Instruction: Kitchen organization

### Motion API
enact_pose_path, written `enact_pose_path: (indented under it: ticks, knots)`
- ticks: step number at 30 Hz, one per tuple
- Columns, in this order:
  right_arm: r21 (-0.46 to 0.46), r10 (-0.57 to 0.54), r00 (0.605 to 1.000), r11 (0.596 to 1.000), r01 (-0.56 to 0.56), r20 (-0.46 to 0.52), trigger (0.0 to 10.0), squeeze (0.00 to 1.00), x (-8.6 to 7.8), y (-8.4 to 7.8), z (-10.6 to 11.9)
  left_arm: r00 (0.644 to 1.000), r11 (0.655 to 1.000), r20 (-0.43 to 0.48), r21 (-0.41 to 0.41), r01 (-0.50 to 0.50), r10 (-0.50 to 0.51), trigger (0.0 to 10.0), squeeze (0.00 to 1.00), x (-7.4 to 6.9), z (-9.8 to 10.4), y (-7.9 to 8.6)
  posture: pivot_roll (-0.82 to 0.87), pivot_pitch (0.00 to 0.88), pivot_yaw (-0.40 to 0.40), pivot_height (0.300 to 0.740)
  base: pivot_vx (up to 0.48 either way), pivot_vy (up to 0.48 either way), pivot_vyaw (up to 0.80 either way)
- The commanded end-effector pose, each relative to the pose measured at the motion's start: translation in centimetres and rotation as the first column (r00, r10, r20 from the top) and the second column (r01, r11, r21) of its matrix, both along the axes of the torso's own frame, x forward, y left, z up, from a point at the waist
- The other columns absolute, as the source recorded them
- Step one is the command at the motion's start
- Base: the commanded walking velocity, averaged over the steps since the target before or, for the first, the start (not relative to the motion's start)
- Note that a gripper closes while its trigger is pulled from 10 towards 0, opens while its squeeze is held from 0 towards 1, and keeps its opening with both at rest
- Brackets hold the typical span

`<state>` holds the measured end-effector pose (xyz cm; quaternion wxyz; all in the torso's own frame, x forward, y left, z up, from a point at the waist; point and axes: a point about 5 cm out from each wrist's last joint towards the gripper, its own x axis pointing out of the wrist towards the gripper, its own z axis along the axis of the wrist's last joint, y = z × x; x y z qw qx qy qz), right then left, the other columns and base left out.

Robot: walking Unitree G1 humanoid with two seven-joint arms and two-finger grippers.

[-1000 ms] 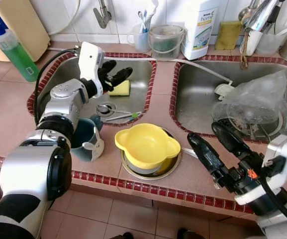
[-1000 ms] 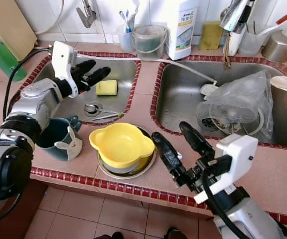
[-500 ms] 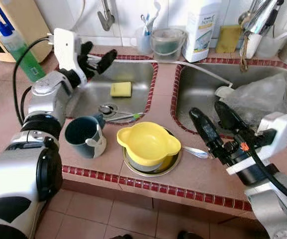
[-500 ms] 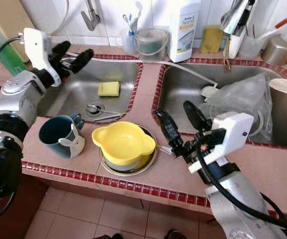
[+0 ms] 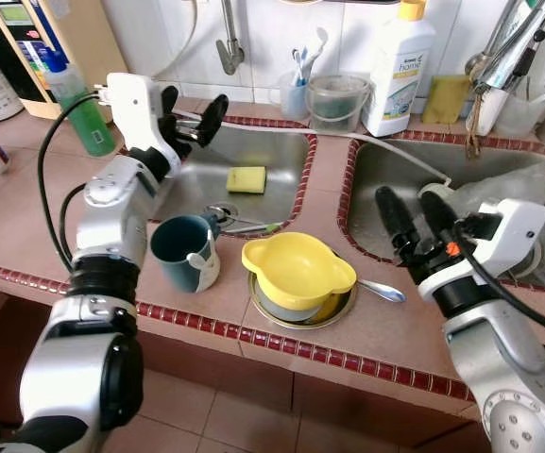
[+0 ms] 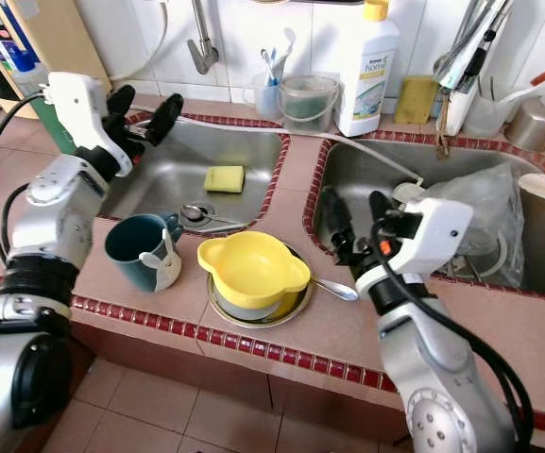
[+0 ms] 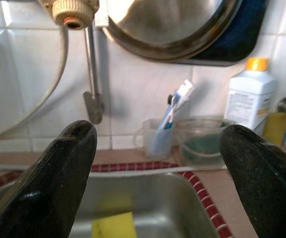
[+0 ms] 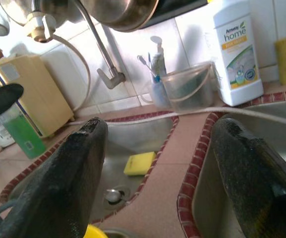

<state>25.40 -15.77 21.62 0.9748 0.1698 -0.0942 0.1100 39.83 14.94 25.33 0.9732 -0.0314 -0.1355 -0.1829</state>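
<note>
Both the left gripper point(image 5: 195, 106) and right gripper point(image 5: 405, 213) hover empty, fingers spread, apparently drawing back from the round yellow plastic bowl point(image 5: 297, 271) between them.

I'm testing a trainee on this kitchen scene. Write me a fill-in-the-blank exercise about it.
1. The yellow sponge lies in the ____ sink.
2. The yellow bowl sits on a metal ____.
3. The spoon lies on the counter to the bowl's ____.
4. The fingers of the left gripper and the right gripper are ____.

Missing words: left; plate; right; open
</note>
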Motion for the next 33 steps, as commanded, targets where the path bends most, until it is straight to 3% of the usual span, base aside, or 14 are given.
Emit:
enact_pose_path:
  ticks: [1, 4, 9, 14, 17, 20, 26, 31, 33]
  knots:
    - [0.015, -0.001, 1.0, 1.0, 0.001, 0.0, 10.0, 0.0, 0.2, 0.0, 0.0, 1.0, 0.999, -0.006, 0.028, -0.025, 0.025, 10.0, 0.0, -0.1, 0.0, -0.1, -0.13, 0.03, 0.078, 0.74, 0.0, 0.0, 0.0]
    - [0.053, 0.015, 0.997, 0.998, -0.019, 0.071, 10.0, 0.0, 0.5, 0.1, 0.7, 0.995, 0.995, -0.013, -0.008, 0.096, -0.096, 10.0, 0.0, -1.7, 0.3, -1.7, -0.11, 0.018, 0.066, 0.74, 0.0, 0.0, 0.0]
    - [0.037, 0.021, 0.998, 0.999, -0.023, 0.057, 10.0, 0.0, 0.9, 0.1, 0.4, 0.986, 0.979, -0.081, -0.159, 0.129, -0.143, 10.0, 0.0, -2.9, -0.6, -1.9, -0.09, 0.012, 0.052, 0.74, 0.0, 0.0, 0.0]
    - [-0.015, 0.015, 0.998, 1.0, -0.014, 0.059, 10.0, 0.0, 1.2, 0.2, -0.1, 0.996, 0.991, -0.055, -0.12, 0.059, -0.066, 10.0, 0.0, -3.7, -1.0, -0.7, -0.08, 0.005, 0.038, 0.74, 0.0, 0.0, 0.0]
    - [-0.084, 0.026, 0.997, 0.996, -0.02, 0.066, 10.0, 0.0, 1.5, 0.6, -0.3, 0.996, 0.984, -0.085, -0.178, -0.012, -0.004, 10.0, 0.0, -4.8, -2.1, 1.0, -0.07, 0.0, 0.021, 0.74, 0.0, 0.0, 0.0]
    - [-0.164, 0.007, 0.996, 0.986, 0.007, 0.086, 10.0, 0.0, 1.8, 0.3, -0.6, 0.994, 0.988, -0.073, -0.124, -0.091, 0.083, 10.0, 0.0, -5.5, -2.7, 1.6, -0.06, 0.0, 0.015, 0.74, 0.0, 0.0, 0.0]
    - [-0.192, -0.017, 0.996, 0.981, 0.033, 0.085, 10.0, 0.0, 2.4, 0.1, -1.6, 0.986, 0.986, -0.049, -0.037, -0.164, 0.162, 10.0, 0.0, -6.9, -3.7, 1.8, -0.04, 0.0, 0.007, 0.74, 0.0, 0.0, 0.0]
    - [-0.196, -0.015, 0.996, 0.98, 0.032, 0.088, 10.0, 0.0, 2.6, 0.2, -2.2, 0.984, 0.989, -0.104, 0.03, -0.143, 0.145, 10.0, 0.0, -7.6, -5.3, 1.8, -0.02, 0.0, 0.005, 0.74, 0.0, 0.0, 0.0]
    - [-0.196, -0.017, 0.996, 0.98, 0.034, 0.091, 10.0, 0.0, 2.6, 0.2, -2.4, 0.968, 0.984, -0.179, 0.018, -0.175, 0.176, 10.0, 0.0, -7.6, -6.4, 2.3, -0.02, 0.0, 0.007, 0.74, 0.0, 0.0, 0.0]
